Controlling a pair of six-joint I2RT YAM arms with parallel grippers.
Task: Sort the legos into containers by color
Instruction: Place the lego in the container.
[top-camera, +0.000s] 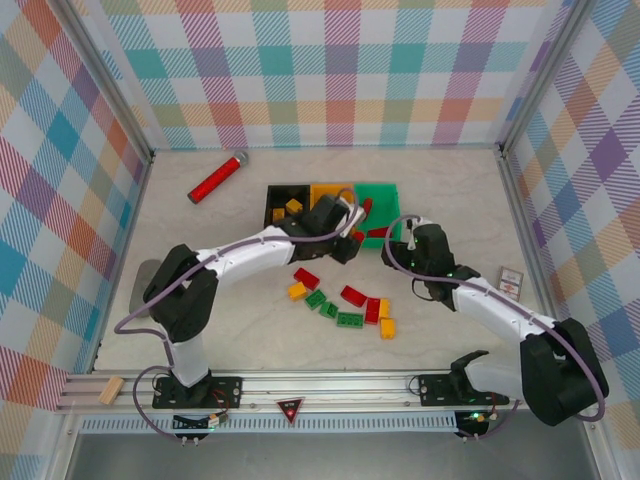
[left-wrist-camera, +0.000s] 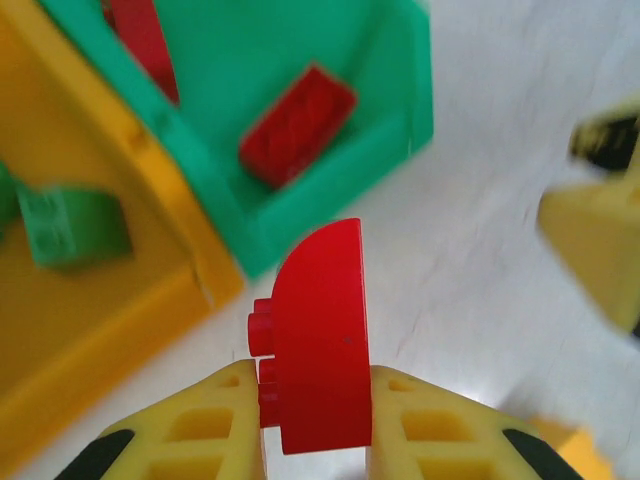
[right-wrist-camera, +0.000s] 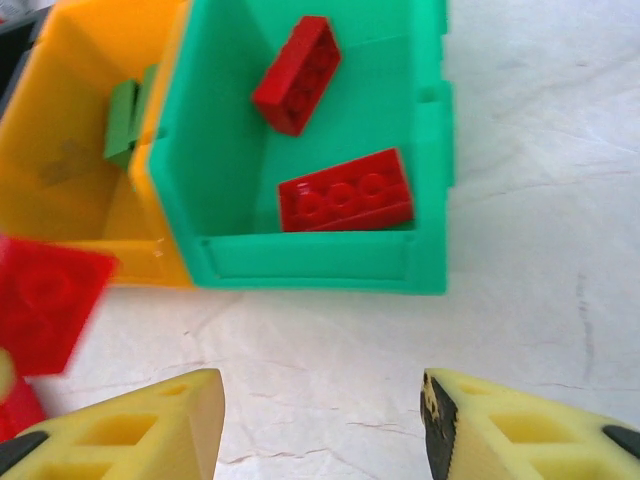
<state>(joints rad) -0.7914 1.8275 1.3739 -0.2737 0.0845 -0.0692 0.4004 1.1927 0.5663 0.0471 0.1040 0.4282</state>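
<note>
My left gripper is shut on a red lego with a rounded top, held just in front of the green bin and the orange-yellow bin. Two red legos lie in the green bin, and a green lego is in the orange-yellow bin. The black bin holds yellow legos. My right gripper stands open over bare table in front of the green bin. Several loose red, green and yellow legos lie on the table nearer the arms.
A long red cylinder with a silver end lies at the back left. A small card-like object sits near the right wall. Both grippers are close together at the bins' front.
</note>
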